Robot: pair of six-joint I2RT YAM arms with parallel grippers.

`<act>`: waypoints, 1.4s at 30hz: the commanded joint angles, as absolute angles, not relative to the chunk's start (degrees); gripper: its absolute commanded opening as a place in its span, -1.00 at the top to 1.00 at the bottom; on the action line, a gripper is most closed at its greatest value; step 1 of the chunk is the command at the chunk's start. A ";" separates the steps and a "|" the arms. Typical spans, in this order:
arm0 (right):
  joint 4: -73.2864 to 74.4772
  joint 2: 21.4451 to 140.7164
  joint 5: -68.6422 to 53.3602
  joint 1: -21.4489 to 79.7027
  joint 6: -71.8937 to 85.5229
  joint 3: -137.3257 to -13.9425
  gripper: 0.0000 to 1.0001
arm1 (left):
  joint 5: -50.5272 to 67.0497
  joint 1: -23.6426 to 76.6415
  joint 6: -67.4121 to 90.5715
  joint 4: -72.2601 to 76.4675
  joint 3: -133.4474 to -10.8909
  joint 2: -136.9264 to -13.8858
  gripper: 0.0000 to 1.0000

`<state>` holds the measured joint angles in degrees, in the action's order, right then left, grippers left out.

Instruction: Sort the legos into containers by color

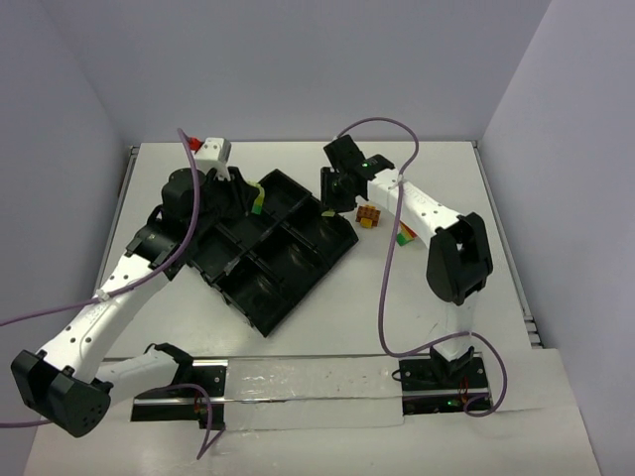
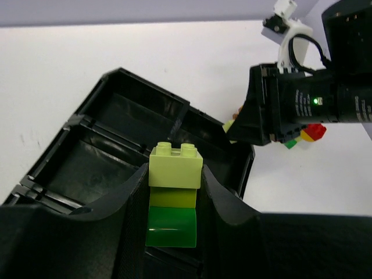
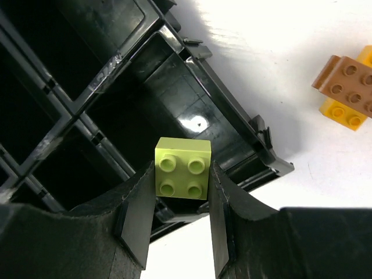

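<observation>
The left gripper point(image 2: 174, 172) pinches a stack point(image 2: 173, 197) of three bricks: pale lime on top with studs showing, a yellower lime under it, and green at the bottom. Its fingers point(image 2: 135, 197) press on both sides of the stack, which hangs over a compartment at the far side of the tray point(image 2: 116, 77).

The right gripper point(image 3: 182, 174) pinches a single lime brick point(image 3: 182, 168), studs facing the wrist camera and jaws tight on its two sides. This brick hangs over the tray's right corner compartment, close to the outer wall point(image 3: 232, 116).

On the table just right of the tray, a light brown brick point(image 3: 346, 81) lies touching a yellow brick point(image 3: 344, 113). A little farther from the tray sits a small cluster point(image 2: 311, 133) of red, yellow and green bricks.
</observation>
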<state>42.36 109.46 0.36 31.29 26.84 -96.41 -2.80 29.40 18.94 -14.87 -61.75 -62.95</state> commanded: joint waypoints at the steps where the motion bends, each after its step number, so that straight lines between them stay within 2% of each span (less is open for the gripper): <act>1: 42.60 110.17 0.84 32.21 25.41 -100.36 0.36 | 2.13 28.20 20.11 -11.10 -61.18 -63.37 1.00; 3: 42.45 110.56 0.36 32.21 25.31 -100.46 0.16 | 3.15 27.95 19.87 -11.38 -61.61 -63.94 1.00; 6: 42.45 111.02 -0.88 32.20 25.30 -100.75 -0.26 | 3.55 27.93 19.31 -11.63 -62.38 -65.00 1.00; 7: 42.45 111.09 -1.28 32.33 25.23 -100.89 -0.27 | 3.68 27.87 19.17 -11.76 -62.64 -65.20 1.00; 10: 42.84 110.94 -1.81 32.52 24.98 -101.47 -0.56 | 4.02 27.86 19.07 -11.87 -63.08 -65.88 1.00; 15: 43.34 107.54 -2.00 32.59 23.66 -101.12 -0.55 | 5.16 27.59 19.58 -11.48 -63.68 -66.37 1.00; 19: 35.75 96.48 -7.32 32.25 19.78 -92.35 -0.50 | 10.10 25.83 22.16 -10.41 -63.79 -66.44 1.00; 23: 22.60 84.51 -21.82 30.60 19.70 -79.43 -0.55 | 20.79 22.26 27.39 -3.84 -59.95 -66.24 1.00; 27: 12.92 78.20 -33.85 29.62 21.40 -71.38 -0.60 | 33.31 19.14 35.86 7.27 -56.79 -67.63 1.00; 30: 7.89 75.58 -39.11 29.69 22.50 -67.57 -0.59 | 42.71 17.99 41.97 14.78 -56.16 -69.61 1.00; 35: 6.88 75.16 -42.05 29.69 22.85 -68.23 -0.48 | 54.17 17.67 46.35 21.27 -57.23 -74.66 1.00; 42: 7.49 77.36 -44.03 29.62 22.30 -71.54 -0.49 | 59.69 17.67 45.69 21.53 -57.90 -75.74 1.00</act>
<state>10.71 76.39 -41.07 29.85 22.82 -68.19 52.46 17.91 44.67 15.59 -56.01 -76.76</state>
